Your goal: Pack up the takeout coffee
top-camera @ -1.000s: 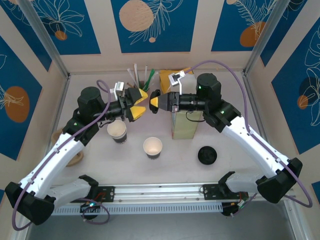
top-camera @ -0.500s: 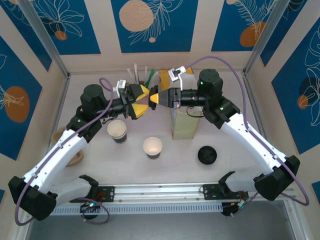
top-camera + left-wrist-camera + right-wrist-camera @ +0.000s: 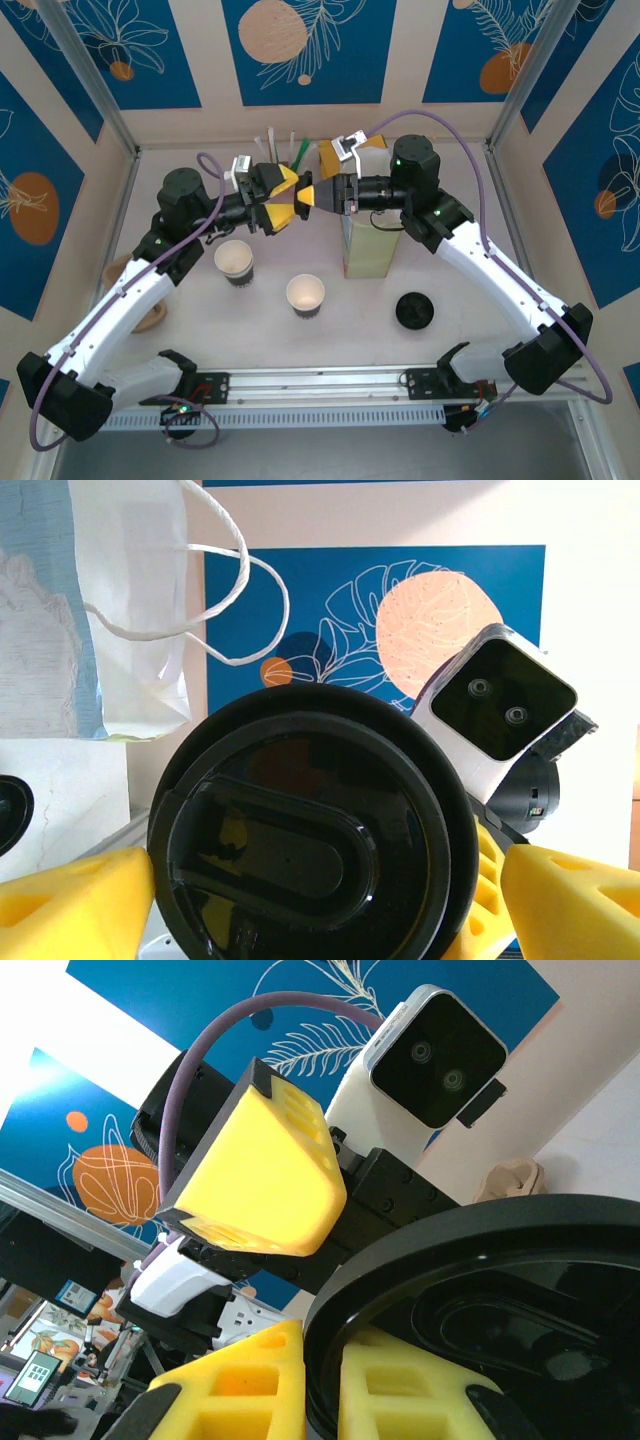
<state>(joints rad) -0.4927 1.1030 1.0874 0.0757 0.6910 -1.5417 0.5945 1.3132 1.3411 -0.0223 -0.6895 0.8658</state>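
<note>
Two lidless white paper cups with dark lower bands stand on the table, one (image 3: 234,262) under the left arm and one (image 3: 305,296) at the middle. A round black lid (image 3: 310,850) hangs in mid-air between the two grippers. My right gripper (image 3: 320,1360) is shut on the lid's rim (image 3: 500,1310), one yellow finger on each side of the edge. My left gripper (image 3: 330,890) faces the lid's top, fingers (image 3: 70,905) spread wide on either side of it. In the top view the left gripper (image 3: 278,200) and the right gripper (image 3: 308,194) meet tip to tip above the table's back.
The tall pale-yellow paper bag (image 3: 368,240) stands just under the right forearm, its white handles (image 3: 230,590) near the lid. A second black lid (image 3: 414,311) lies front right. The cup of straws (image 3: 280,158) stands behind the grippers. A tan object (image 3: 148,312) sits at the left edge.
The two grippers have barely moved. The right gripper holds the lid in between the left gripper's spread fingers.
</note>
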